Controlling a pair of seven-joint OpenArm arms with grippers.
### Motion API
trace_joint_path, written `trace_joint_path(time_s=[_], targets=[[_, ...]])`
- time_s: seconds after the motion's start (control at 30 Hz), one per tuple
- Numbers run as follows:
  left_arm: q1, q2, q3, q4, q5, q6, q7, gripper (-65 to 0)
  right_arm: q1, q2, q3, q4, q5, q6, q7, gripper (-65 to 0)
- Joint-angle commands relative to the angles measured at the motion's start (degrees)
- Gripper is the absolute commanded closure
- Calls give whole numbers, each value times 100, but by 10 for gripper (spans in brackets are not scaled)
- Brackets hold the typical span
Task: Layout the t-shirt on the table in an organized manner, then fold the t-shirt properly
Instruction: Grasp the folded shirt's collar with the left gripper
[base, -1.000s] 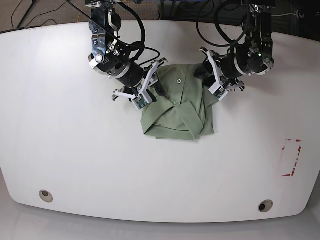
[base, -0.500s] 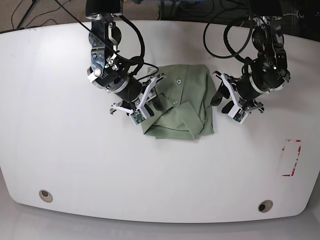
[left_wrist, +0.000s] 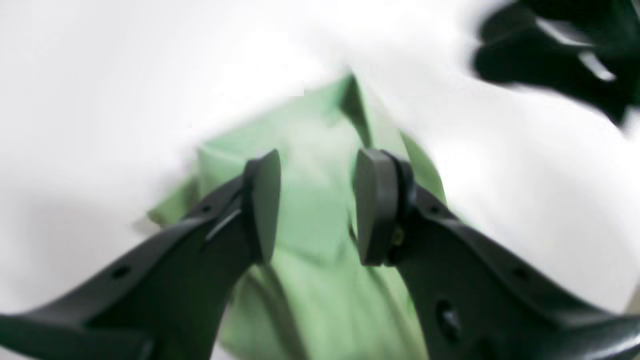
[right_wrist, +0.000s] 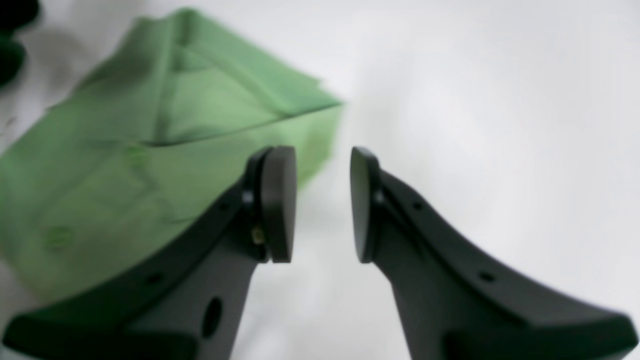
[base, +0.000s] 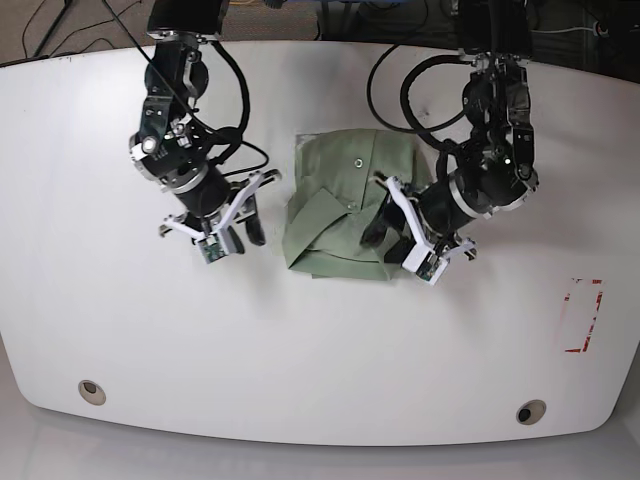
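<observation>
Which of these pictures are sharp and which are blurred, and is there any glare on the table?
Base view: sharp overall; the glossy table shows soft glare along its near edge. Left wrist view: blurred; the t-shirt is smeared, while the left gripper reads fairly clearly. Right wrist view: the t-shirt and table are soft, and only the right gripper has crisp edges.

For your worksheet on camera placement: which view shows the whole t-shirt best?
The base view: the folded t-shirt lies sharp on the table, partly hidden by the left arm. The left wrist view shows blurred cloth behind its open pincer. The right wrist view shows one blurred folded corner.
</observation>
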Motion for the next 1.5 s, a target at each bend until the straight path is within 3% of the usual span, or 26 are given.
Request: trace_joint_path(time_s=[0.0, 0.2, 0.53, 0.83, 1.07, 1.47], targets=[[-193, 175, 146, -2, -132, 252, -238, -233, 69, 118, 167, 164, 69, 6, 124, -171], [-255, 509, 551, -249, 334, 788, -906, -235, 69, 197, 633, 199, 60, 6, 124, -170], [-26, 799, 1650, -1075, 1820, 911, -2120, -235, 69, 233, 1099, 278, 60, 15, 124, -171], [554, 755, 1702, -1409, 2787, 1843, -3421, -233, 61, 233, 1116, 278, 69, 15, 115, -170], [870, 491, 1720, -1392, 3086, 2239, -3860, -233, 8, 206, 1099, 270, 78, 15, 115, -170], [897, 430, 1685, -1646, 3103, 2274, -3939, -233, -1, 180, 1081, 252, 78, 15, 115, -170]])
